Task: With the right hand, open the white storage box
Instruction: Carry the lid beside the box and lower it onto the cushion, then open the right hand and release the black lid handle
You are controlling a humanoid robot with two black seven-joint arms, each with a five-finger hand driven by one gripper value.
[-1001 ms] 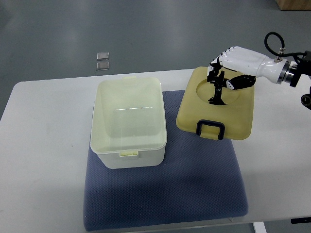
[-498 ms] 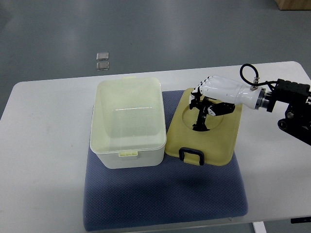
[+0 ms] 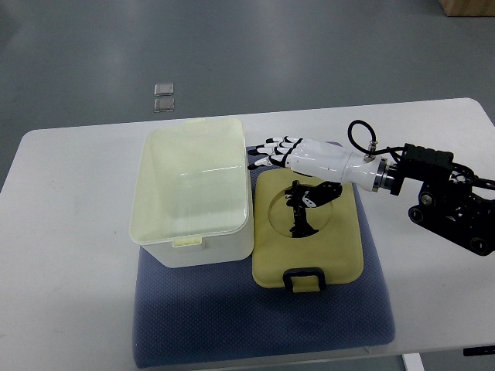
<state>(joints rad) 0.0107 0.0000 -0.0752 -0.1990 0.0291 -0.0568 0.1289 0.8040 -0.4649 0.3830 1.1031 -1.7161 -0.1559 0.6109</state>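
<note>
Centrally, on a mat (image 3: 263,325) covering part of the counter (image 3: 69,255), the box (image 3: 193,197) stands open, its long axis running away from the camera. Just right of it the lid (image 3: 313,251) lies flat, handle (image 3: 303,280) at the near end. Over the lid's far end the right hand (image 3: 298,158) reaches in from the right, fingers (image 3: 267,152) extended toward the box's right wall, apart and holding nothing; thumb over the lid's round recess. Only this hand is in view, so it is nearest.

Looking smooth, faintly glossy plastic: white storage box (image 3: 193,193) and yellowish lid (image 3: 309,232). Showing dimpled matt blue cloth: mat (image 3: 263,325). Gleaming glossy white: right hand (image 3: 298,158). Appearing smooth, matt: table (image 3: 69,294).
</note>
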